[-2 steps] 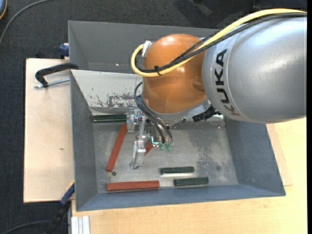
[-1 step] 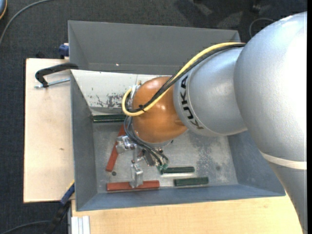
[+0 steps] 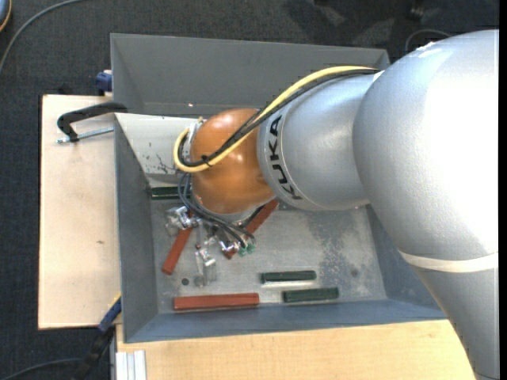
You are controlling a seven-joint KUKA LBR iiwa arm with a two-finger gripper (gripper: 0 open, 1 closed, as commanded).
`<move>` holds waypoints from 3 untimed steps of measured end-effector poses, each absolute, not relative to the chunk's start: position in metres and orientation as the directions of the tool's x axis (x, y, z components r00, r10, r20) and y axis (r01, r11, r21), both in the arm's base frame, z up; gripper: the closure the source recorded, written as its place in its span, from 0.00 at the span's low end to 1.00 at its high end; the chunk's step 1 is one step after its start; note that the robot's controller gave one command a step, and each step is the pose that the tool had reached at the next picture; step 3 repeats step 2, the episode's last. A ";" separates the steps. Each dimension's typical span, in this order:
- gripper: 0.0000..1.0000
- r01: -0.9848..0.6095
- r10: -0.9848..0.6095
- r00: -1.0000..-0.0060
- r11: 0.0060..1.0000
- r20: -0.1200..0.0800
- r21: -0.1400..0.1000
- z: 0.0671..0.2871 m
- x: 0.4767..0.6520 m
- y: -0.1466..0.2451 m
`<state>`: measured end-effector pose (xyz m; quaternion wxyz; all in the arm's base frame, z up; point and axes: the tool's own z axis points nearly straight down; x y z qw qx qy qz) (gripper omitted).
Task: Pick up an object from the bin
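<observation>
Gripper point(image 3: 207, 253): low in grey metal bin point(image 3: 238, 74), hung under orange wrist cover point(image 3: 230, 169) of silver arm point(image 3: 341, 145). Clenched or released: cannot tell. Nothing seen grasped.

Contents, placed from gripper as seen in the camera view:

- Red sticks, count 3.
 1. short red-orange stick point(image 3: 176, 252), tilted, just beside gripper on its left; nearest thing; touching or apart not discernible.
 2. long red bar point(image 3: 215, 301), flat, below gripper, along bin's front wall.
 3. partly hidden red stick point(image 3: 263, 214), slanted, up and to right of gripper, upper end tucked beneath orange wrist cover.
- Dark green bars, count 3.
 1. upper green bar point(image 3: 287, 276), right of gripper and slightly lower.
 2. lower green bar point(image 3: 310, 294), farther right and lower, near item 1.
 3. far green bar point(image 3: 164, 191), up and to left of gripper.
- Small dark speck point(image 3: 184, 282), count 1, below and left of gripper; kind unclear.
</observation>
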<state>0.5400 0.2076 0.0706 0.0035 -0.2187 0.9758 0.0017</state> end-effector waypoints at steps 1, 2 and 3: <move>1.00 -0.425 -0.425 -0.905 0.905 -0.005 0.002 0.071 0.540 0.207; 1.00 -0.396 -0.396 -0.918 0.918 -0.017 0.000 0.268 0.556 0.215; 1.00 -0.396 -0.396 -0.918 0.918 -0.017 0.000 0.268 0.556 0.215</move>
